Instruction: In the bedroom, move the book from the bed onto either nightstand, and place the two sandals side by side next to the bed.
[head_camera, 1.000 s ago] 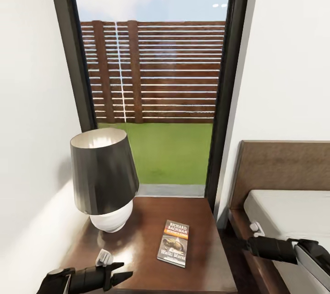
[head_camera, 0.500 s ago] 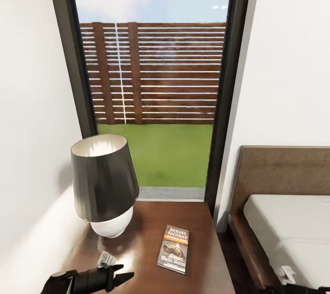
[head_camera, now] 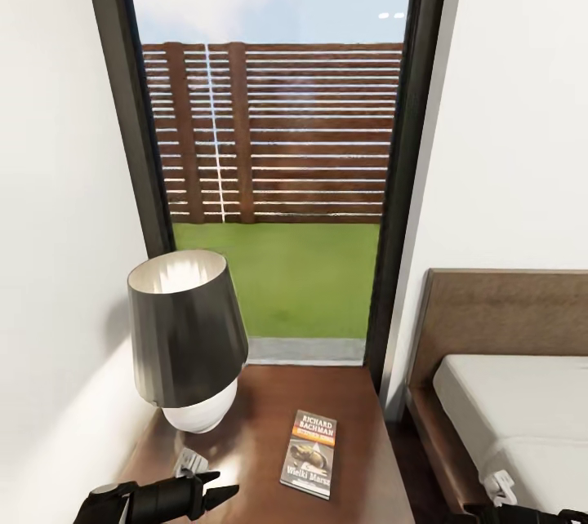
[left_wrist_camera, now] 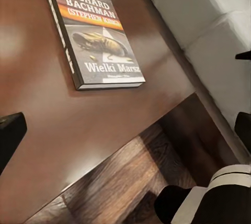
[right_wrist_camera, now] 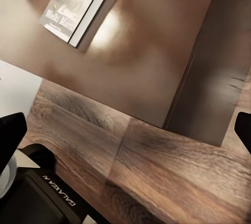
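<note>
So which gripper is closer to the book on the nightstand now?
The left. The left gripper hovers over the nightstand just beside the book, on its lamp side. The right gripper is farther away, beyond the nightstand's edge by the bed.

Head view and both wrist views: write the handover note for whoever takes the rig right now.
Left claw: open, empty, low over the nightstand's front edge.
Right claw: at the picture's bottom corner by the bed; open or shut cannot be told.
Book: lies flat, cover up, on the nightstand, beside the lamp. That part is done.
Left to do: find both sandals and set them side by side next to the bed.
</note>
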### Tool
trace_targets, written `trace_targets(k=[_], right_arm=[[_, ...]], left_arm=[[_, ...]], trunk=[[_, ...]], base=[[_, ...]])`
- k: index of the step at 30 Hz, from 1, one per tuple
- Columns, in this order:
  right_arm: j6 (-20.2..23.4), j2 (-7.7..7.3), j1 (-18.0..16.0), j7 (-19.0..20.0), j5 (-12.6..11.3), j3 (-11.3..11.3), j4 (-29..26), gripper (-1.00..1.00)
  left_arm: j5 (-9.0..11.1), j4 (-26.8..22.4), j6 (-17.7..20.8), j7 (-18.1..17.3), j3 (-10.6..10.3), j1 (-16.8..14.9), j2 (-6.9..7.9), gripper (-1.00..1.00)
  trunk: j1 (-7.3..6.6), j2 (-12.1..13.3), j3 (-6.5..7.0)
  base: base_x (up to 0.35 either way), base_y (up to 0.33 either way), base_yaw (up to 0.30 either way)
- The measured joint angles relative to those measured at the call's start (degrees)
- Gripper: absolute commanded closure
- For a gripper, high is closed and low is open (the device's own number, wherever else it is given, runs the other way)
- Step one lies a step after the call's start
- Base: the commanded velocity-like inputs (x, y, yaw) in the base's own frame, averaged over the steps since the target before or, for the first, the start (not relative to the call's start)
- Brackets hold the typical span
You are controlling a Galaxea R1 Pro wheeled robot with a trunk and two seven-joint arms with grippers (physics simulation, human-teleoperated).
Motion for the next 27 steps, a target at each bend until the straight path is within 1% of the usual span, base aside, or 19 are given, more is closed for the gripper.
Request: trace_targets(k=[11, 14, 16, 18, 19, 21, 24, 25, 26, 27], right_arm=[[-0.04, 0.00, 0.00, 0.01, 0.16, 0.01, 0.00, -1.00], [-0.17, 0.01, 0.00, 0.08, 0.17, 0.00, 0.00, -1.00], [-0.69, 0.02, 0.00, 0.15, 0.15, 0.02, 0.00, -1.00], [-1.88, 0.06, 0.04, 0.19, 0.11, 0.02, 0.26, -1.00], [-2.26, 0.07, 0.10, 0.20, 0.11, 0.03, 0.55, -1.00], [-3.76, 0.07, 1.08, 0.12, 0.15, 0.14, 3.00, -1.00], [-5.16, 0.45, 2.01, -0.11, 0.18, 0.11, 7.15, -1.00], [-6.02, 1.26, 2.28, -0.18, 0.18, 0.29, 9.59, -1.00], [-6.57, 1.87, 2.37, -0.23, 0.16, 0.17, 10.96, -1.00], [-7.88, 3.38, 2.50, -0.32, 0.13, 0.40, 13.78, -1.00]], left_arm=[[0.00, 0.00, 0.00, 0.06, 0.00, 0.00, -0.04, -1.00], [-0.01, 0.13, -0.04, 1.05, 0.00, 0.00, -0.07, -1.00], [-0.05, 1.27, -0.29, 3.06, 0.00, 0.00, -0.08, -1.00], [-0.10, 5.16, -1.85, 7.59, 0.00, 0.00, 0.00, -1.00], [-0.08, 6.41, -2.54, 8.90, 0.00, -0.01, 0.03, -1.00], [0.01, 11.19, -5.82, 13.49, -0.03, -0.01, 0.14, -1.00], [0.12, 15.72, -8.60, 17.74, -0.02, -0.03, 0.28, -1.00], [0.11, 17.80, -9.40, 19.81, -0.02, -0.01, 0.46, -1.00], [0.09, 18.83, -9.73, 20.88, 0.00, 0.05, 0.59, -1.00], [0.05, 20.68, -10.22, 22.85, -0.04, 0.33, 0.89, -1.00]], trunk=[[-2.42, 4.41, 1.98], [-3.08, 5.62, 2.51], [-3.51, 6.42, 2.87], [-3.95, 7.22, 3.23], [-4.17, 7.62, 3.41], [-4.61, 8.42, 3.76], [-5.27, 9.62, 4.30], [-5.49, 10.03, 4.48], [-5.71, 10.43, 4.66], [-5.93, 10.83, 4.83]], base=[[0.000, 0.000, 0.000], [0.000, 0.000, 0.000], [0.000, 0.000, 0.000], [0.000, 0.000, 0.000], [0.000, 0.000, 0.000], [0.000, 0.000, 0.000], [0.000, 0.000, 0.000], [0.000, 0.000, 0.000], [0.000, 0.000, 0.000], [0.000, 0.000, 0.000]])
